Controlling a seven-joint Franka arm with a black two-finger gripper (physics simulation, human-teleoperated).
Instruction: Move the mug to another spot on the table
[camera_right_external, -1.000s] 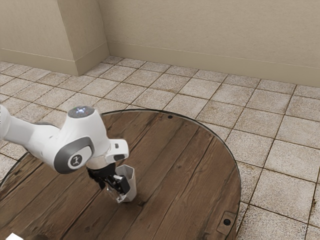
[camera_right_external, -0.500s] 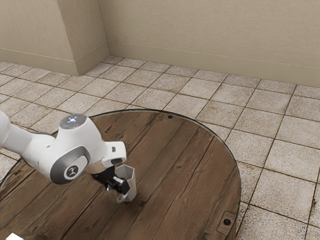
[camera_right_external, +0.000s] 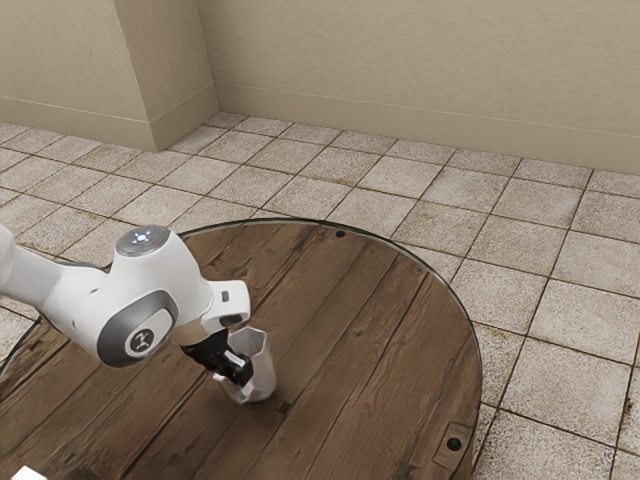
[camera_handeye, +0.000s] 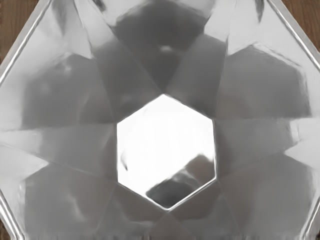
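The mug (camera_right_external: 252, 365) sits toward the exterior view's left of the table's (camera_right_external: 380, 330) middle, well in from its far and right edges, with my jaws at its left rim.

My arm (camera_right_external: 55, 285) comes in from the exterior view's left, its white links sloping low toward the right. The last big joint (camera_right_external: 140, 325), grey round cap facing the camera, bulks above the hand, and the white wrist flange (camera_right_external: 230, 300) juts out on its right. Below that, my black gripper (camera_right_external: 232, 367) points down and tilts slightly toward the exterior view's right. Its fingers are pinched on the near wall of the mug (camera_right_external: 257, 358), one on each side.
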